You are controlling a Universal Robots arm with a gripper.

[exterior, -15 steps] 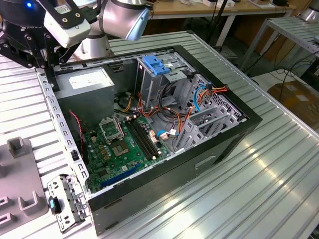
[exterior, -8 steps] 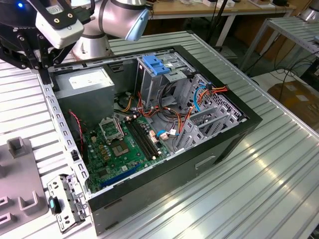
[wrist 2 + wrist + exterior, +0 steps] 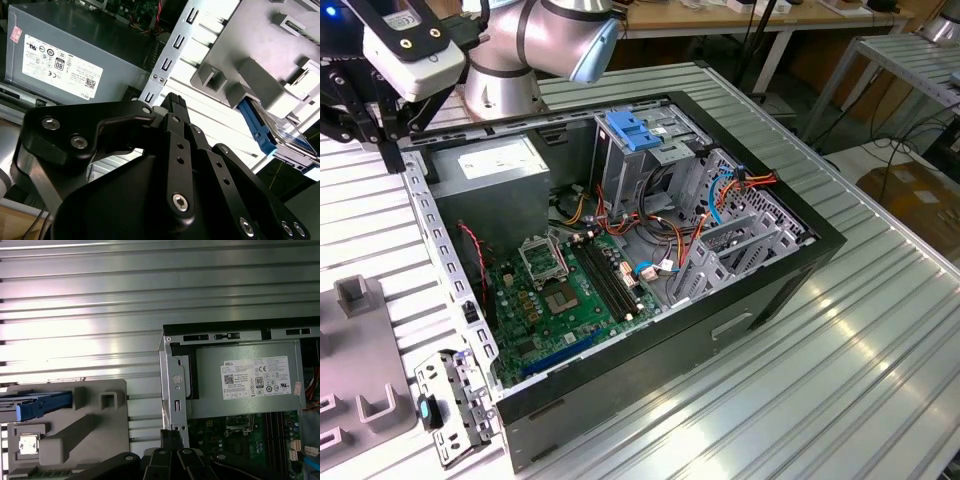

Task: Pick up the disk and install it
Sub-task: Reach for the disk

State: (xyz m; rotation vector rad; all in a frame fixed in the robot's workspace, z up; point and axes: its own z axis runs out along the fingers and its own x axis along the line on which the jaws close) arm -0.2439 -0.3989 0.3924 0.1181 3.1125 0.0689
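The disk [image 3: 35, 405], a flat drive in a blue carrier bracket, lies in a slot at one end of the grey fixture block [image 3: 95, 427]. In the second wrist view the disk [image 3: 272, 134] shows its blue edge and a glossy face beside the fixture's grey pegs. My gripper [image 3: 170, 438] hangs over the open computer case's metal corner rail, next to the power supply, well apart from the disk. Its black fingers [image 3: 173, 103] are together, with nothing between them. In the exterior view the gripper [image 3: 390, 150] sits at the case's far left corner.
The open computer case [image 3: 820, 240] holds a motherboard [image 3: 570, 300], cables and a blue ribbed latch [image 3: 635, 131]. The grey power supply [image 3: 495, 163] fills its near-gripper corner. A loose metal bracket [image 3: 455, 405] lies by the case. The table is ribbed aluminium [image 3: 840, 380].
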